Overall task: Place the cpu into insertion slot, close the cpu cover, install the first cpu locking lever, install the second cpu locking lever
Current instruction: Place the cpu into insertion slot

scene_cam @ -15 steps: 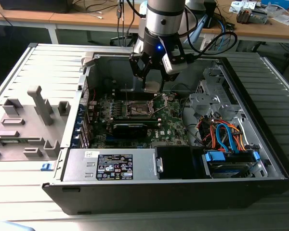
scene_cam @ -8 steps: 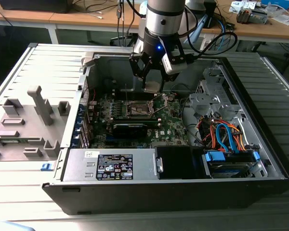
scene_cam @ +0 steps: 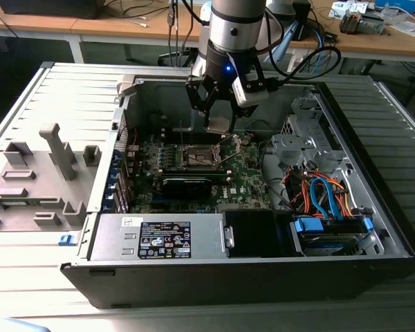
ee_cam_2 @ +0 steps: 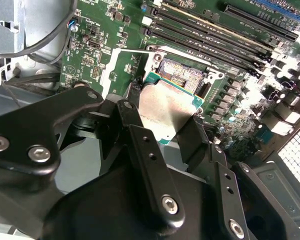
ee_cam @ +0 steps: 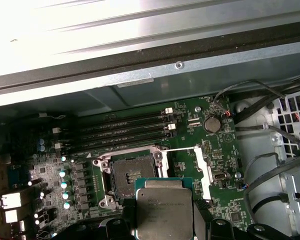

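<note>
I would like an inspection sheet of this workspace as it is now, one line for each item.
Surface: grey slatted table carrying an open computer case.
Job's things: cpu held above the empty insertion slot; cpu cover open beside the slot.
Clutter: grey plastic fixture on the table, at the exterior view's left.
Grippers: gripper shut on the cpu.
Cables: orange and blue cables inside the case, at the exterior view's right.
Surroundings: wooden desks behind the table.
</note>
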Controlling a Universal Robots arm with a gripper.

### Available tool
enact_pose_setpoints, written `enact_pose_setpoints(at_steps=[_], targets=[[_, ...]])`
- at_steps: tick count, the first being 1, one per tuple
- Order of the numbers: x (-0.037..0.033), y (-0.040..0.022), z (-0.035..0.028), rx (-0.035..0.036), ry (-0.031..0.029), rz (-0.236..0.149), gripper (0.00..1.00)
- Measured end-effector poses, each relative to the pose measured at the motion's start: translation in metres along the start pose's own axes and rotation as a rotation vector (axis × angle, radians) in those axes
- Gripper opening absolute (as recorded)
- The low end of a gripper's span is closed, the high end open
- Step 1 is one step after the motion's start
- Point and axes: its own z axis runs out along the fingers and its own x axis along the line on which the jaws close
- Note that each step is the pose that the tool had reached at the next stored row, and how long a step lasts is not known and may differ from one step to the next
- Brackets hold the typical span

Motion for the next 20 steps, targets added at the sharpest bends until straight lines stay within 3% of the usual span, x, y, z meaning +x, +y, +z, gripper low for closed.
enact_pose_setpoints(at_steps=[20], targets=[[0.0000,0.0000,0.0006,-0.0005,-0.0011,0.025,0.55]])
